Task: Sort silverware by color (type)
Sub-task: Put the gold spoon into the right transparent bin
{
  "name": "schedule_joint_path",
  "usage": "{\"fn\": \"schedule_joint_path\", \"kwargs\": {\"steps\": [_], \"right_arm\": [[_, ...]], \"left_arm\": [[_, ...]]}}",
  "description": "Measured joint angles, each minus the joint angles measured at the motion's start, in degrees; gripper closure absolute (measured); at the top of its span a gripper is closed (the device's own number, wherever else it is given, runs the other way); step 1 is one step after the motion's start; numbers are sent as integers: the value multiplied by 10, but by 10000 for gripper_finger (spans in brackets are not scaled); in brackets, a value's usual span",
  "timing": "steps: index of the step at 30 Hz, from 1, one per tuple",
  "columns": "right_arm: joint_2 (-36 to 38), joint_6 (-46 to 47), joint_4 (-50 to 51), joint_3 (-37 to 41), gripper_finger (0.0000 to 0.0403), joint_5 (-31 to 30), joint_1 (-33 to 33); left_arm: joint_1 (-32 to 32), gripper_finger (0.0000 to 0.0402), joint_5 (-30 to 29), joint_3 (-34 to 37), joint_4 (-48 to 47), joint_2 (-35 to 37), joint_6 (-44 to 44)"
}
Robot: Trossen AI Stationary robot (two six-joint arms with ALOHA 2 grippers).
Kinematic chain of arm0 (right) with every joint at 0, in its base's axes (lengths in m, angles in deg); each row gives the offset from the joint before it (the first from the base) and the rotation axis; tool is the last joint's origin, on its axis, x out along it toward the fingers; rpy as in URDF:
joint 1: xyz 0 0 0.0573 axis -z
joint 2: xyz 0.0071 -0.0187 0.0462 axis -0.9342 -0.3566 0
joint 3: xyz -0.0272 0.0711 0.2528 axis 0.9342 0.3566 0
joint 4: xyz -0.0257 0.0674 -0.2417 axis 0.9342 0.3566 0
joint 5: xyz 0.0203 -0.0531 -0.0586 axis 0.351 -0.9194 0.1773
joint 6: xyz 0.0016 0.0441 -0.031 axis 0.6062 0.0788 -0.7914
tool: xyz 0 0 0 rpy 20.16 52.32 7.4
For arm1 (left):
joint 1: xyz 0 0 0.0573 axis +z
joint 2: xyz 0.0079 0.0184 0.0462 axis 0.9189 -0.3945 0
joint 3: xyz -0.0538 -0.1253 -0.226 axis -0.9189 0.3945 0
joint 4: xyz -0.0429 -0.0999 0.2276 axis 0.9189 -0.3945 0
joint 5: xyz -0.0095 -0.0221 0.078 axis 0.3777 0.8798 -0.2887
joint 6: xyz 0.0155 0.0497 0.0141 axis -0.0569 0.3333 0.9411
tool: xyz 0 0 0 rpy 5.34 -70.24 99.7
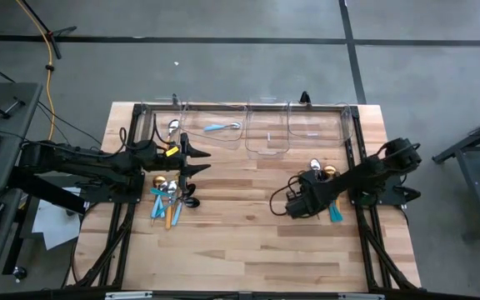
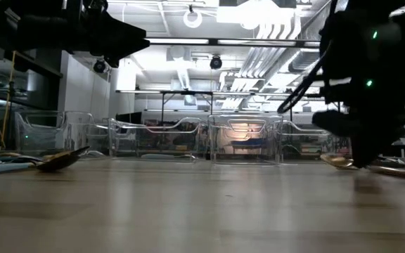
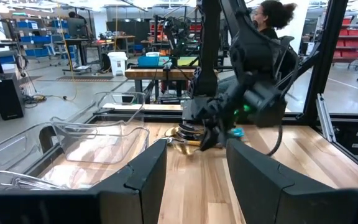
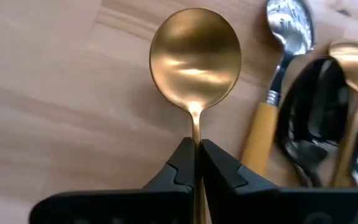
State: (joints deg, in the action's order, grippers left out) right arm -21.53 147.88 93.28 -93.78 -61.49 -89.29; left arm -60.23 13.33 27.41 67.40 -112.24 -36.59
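My right gripper [image 4: 196, 149] is shut on an all-gold spoon [image 4: 194, 53] at the table's right side, also in the high view [image 1: 312, 180]. Beside it lie an orange-handled silver spoon [image 4: 278, 87], a black spoon [image 4: 312, 118] and another gold piece [image 4: 356, 62]. My left gripper [image 1: 197, 160] hovers open and level at the table's left. A second pile of silverware [image 1: 169, 200] lies on the wood just nearer than it. A light-blue-handled spoon [image 1: 222, 127] lies in a clear bin. My right gripper pinches the gold spoon's thin handle [image 4: 196, 127] between its two fingertips, just behind the bowl. The fingers come steeply from above, and the handle runs back between them. The bowl faces up, low over the wood; whether it is clear of the table I cannot tell.
A row of clear plastic bins [image 1: 267, 133] stands along the table's far edge; the leftmost holds a silver spoon [image 1: 173, 127]. A light-blue handle [image 1: 334, 212] lies near the right arm. Bare wood [image 1: 240, 225] spans the table's middle and near side. A person [image 3: 272, 18] sits beyond the table.
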Motion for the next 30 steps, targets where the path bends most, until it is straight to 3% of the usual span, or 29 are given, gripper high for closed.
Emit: {"fn": "schedule_joint_path", "kwargs": {"steps": [4, 9, 14, 19, 22, 24, 27, 30], "right_arm": [[60, -17, 12, 0, 400, -15, -35], [137, -104, -41, -1, 401, -147, -75], [178, -286, -154, -1, 402, -278, -72], [183, -508, -310, -1, 402, -314, -14], [175, -649, -420, 1, 402, -273, 35], [175, -740, -529, 15, 402, -210, 72], [175, -866, -756, 66, 402, -42, 126], [174, -912, -966, 125, 402, 101, 172]], "left_arm": [[0, 245, 0, 0, 0, 0, 0], [0, 245, 0, 0, 2, 0, 0], [0, 245, 0, 0, 7, 0, 0], [0, 245, 0, 0, 26, 0, 4], [0, 245, 0, 0, 45, 0, 15], [0, 245, 0, 0, 48, 0, 20], [0, 245, 0, 0, 49, 0, 22], [-1, 245, 0, 0, 53, -1, 30]]}}
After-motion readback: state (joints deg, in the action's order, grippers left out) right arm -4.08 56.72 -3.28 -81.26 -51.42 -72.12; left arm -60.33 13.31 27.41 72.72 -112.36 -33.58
